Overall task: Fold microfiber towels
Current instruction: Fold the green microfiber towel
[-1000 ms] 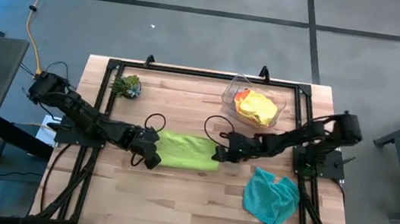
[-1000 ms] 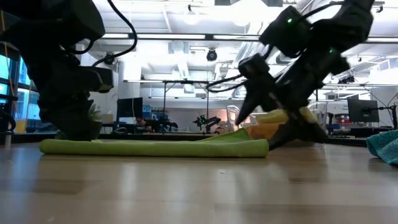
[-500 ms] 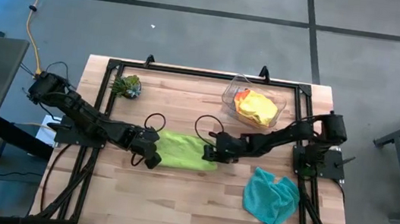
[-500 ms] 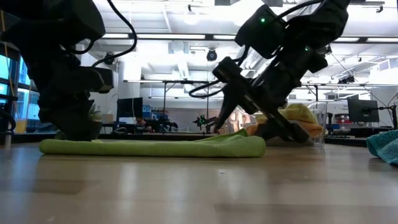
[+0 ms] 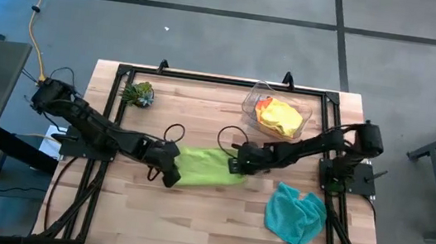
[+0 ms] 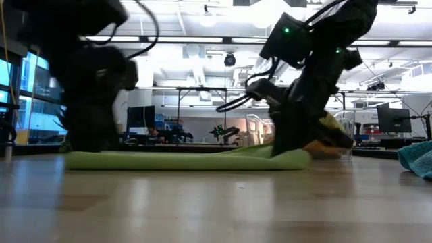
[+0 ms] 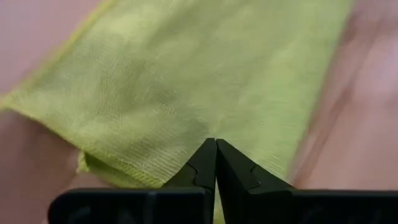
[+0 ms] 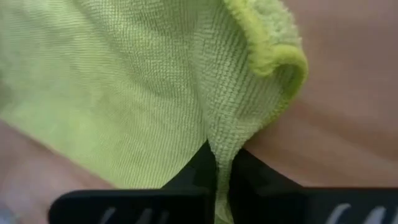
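Both pincers, left (image 5: 169,168) and right (image 5: 236,163), pinch lime towel (image 5: 204,167) ends.

A small green spiky plant (image 5: 138,93) sits near the far left corner of the light wooden table (image 5: 190,210). A clear plastic bin (image 5: 254,98) stands near the far right corner, well apart from it.

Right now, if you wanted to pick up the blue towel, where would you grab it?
I'd likely grab the blue towel from above at a raised wrinkle near its middle. It lies crumpled, so its folds stick up where fingers can pinch them, while its flat edges hug the table. The right gripper is closest, but it is shut on the green towel.
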`<action>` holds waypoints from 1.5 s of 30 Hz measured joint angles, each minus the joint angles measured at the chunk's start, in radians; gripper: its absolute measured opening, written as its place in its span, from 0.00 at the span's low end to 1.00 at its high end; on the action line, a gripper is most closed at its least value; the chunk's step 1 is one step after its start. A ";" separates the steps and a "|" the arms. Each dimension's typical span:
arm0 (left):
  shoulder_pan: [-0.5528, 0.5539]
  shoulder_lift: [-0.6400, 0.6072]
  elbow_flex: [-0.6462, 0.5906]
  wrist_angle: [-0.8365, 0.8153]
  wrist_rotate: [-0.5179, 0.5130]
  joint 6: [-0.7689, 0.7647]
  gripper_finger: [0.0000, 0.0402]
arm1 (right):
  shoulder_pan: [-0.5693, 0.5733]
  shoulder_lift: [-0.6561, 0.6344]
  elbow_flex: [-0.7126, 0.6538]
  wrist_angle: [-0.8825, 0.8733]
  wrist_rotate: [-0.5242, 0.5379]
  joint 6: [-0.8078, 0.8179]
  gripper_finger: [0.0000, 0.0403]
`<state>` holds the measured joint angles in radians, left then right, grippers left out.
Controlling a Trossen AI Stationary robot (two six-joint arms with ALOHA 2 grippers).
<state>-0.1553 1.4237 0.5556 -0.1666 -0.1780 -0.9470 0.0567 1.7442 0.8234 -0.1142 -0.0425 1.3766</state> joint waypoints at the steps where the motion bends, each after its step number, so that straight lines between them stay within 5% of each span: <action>1: 0.011 0.009 0.018 0.007 -0.006 0.027 0.00 | -0.004 -0.018 0.000 -0.042 0.014 -0.020 0.02; 10: 0.135 0.119 0.263 -0.030 0.000 0.243 0.00 | -0.059 -0.213 -0.013 -0.397 0.066 -0.170 0.01; 18: 0.114 0.044 0.438 -0.272 -0.108 0.405 0.00 | -0.056 -0.345 -0.011 -0.368 0.049 -0.207 0.00; 30: 0.049 -0.247 0.440 -0.304 -0.371 0.454 0.00 | -0.022 -0.220 -0.008 0.011 0.017 -0.153 0.00; 38: 0.070 -0.280 0.437 -0.343 -0.385 0.419 0.00 | -0.018 -0.102 0.092 0.077 0.002 -0.177 0.00; 45: 0.034 -0.271 0.372 -0.572 -0.340 0.291 0.00 | -0.016 -0.076 0.135 0.035 0.007 -0.215 0.00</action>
<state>-0.1212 1.1531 0.9276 -0.7384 -0.5181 -0.6560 0.0402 1.6685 0.9588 -0.0795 -0.0354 1.1619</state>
